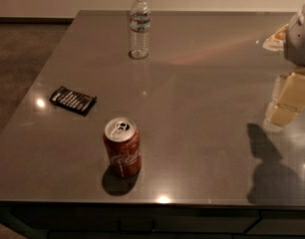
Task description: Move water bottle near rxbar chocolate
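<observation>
The water bottle (139, 29) stood upright near the far edge of the dark table (202, 133), left of centre. The rxbar chocolate (73, 100) lay flat near the left edge, well apart from the bottle. A red soda can (122, 147) stood upright near the front edge. The gripper (287, 103) was at the right edge, well apart from all three; it was open.

One clear plastic water bottle (139, 29), one flat black rxbar chocolate (73, 100), one red soda can (122, 148) and one pale gripper (286, 106) at the view's right edge are showing
</observation>
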{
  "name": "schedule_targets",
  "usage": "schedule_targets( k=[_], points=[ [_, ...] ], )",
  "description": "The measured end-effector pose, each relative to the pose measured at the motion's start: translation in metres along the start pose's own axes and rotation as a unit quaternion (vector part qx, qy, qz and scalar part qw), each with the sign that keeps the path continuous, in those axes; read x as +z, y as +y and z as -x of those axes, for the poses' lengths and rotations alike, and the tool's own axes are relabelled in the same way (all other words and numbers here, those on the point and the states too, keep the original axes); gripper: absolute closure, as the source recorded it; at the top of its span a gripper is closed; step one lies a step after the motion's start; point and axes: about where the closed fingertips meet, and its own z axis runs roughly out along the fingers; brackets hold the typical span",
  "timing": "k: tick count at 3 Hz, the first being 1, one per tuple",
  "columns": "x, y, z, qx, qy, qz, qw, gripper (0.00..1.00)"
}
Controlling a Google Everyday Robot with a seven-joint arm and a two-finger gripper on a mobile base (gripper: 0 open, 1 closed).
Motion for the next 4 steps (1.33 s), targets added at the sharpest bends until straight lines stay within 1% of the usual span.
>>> schedule_targets(
  k=[1,2,3,4],
  points=[
    [0.001,-0.006,0.006,0.001,-0.007,-0.008,0.9999,0.00],
    [0.008,-0.034,0.023,0.013,-0.016,-0.033,0.9992,0.00],
    [0.018,-0.071,0.039,0.040,-0.031,-0.062,0.9968,0.00],
    [0.033,-0.113,0.052,0.085,-0.060,-0.088,0.9907,0.00]
  ],
)
